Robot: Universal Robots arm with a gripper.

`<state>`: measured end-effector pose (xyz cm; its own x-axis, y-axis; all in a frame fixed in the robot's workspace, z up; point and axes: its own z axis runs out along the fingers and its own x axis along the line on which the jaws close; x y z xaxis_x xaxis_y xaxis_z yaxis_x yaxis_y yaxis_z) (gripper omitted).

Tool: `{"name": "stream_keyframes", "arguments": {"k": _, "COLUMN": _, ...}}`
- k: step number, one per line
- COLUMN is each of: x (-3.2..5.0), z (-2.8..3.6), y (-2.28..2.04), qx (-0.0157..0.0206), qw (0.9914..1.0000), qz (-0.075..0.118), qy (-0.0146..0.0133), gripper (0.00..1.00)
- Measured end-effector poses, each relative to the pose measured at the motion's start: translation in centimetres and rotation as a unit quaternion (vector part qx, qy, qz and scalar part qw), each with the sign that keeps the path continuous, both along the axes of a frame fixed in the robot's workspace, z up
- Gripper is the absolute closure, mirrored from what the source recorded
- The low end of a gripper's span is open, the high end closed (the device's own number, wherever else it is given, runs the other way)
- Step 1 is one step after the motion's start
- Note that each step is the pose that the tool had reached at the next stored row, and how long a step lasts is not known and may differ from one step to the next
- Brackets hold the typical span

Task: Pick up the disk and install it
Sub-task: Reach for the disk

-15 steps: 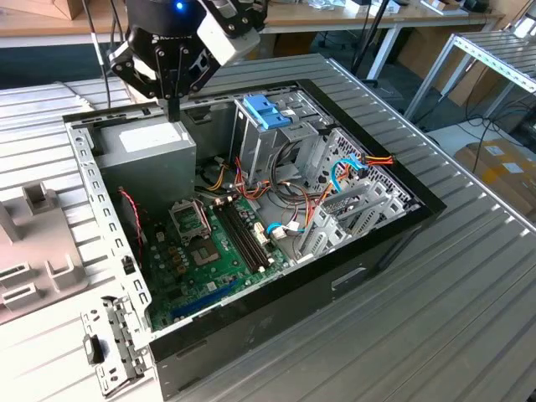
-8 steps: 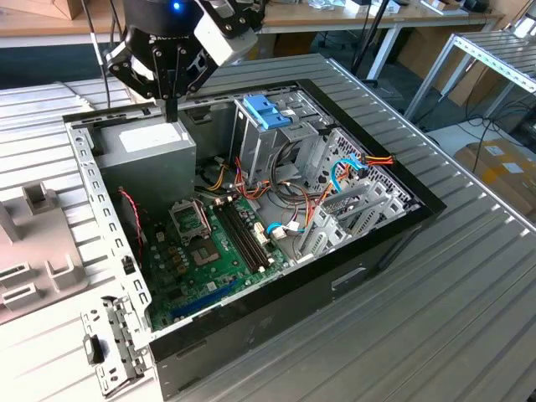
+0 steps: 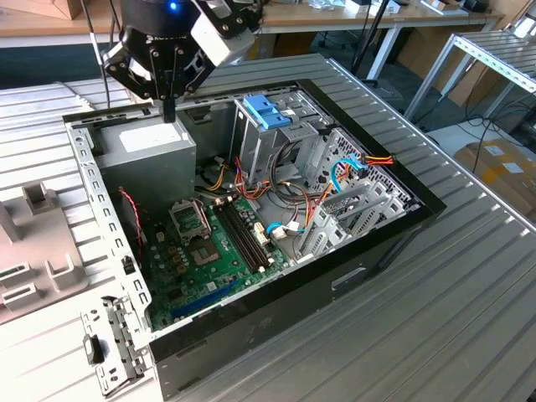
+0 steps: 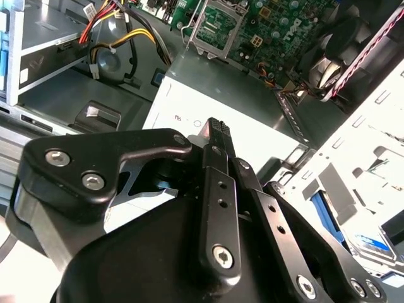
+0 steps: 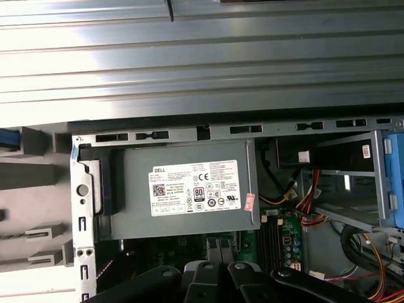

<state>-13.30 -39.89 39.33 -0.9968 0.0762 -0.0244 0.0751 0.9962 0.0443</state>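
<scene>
**Gripper above the power supply; disk outside the case**

The gripper (image 3: 170,111) hangs over the power supply (image 3: 151,149) at the rear corner of the open computer case (image 3: 335,285), which lies on the ribbed metal desk (image 3: 452,335). Its fingers are together and hold nothing; in the second wrist view they meet in a single dark tip above the supply's white sticker.

The disk (image 4: 374,245) appears to be the flat item with a white and blue label at the edge of the second wrist view, outside the case wall and well apart from the gripper; most of it is cut off.

It is judged stiff, metal-cased and dense for its bulk, with smooth sides that may slip and internals that dislike shocks. The two long side edges offer the best hold, leaving the label face untouched.

The case contains the power supply, the green motherboard (image 3: 209,251), bundled coloured cables (image 3: 289,197) and a metal drive cage (image 3: 266,117) with light-blue tabs. Whether the cage's bay is free cannot be told.
</scene>
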Motion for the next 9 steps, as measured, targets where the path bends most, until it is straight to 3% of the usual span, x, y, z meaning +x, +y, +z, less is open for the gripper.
{"name": "stream_keyframes", "arguments": {"k": 9, "x": -0.22, "z": 0.00, "y": 0.00, "qx": 0.0000, "qw": 1.00000, "qz": 0.000, "qy": 0.0000, "gripper": 0.89}}
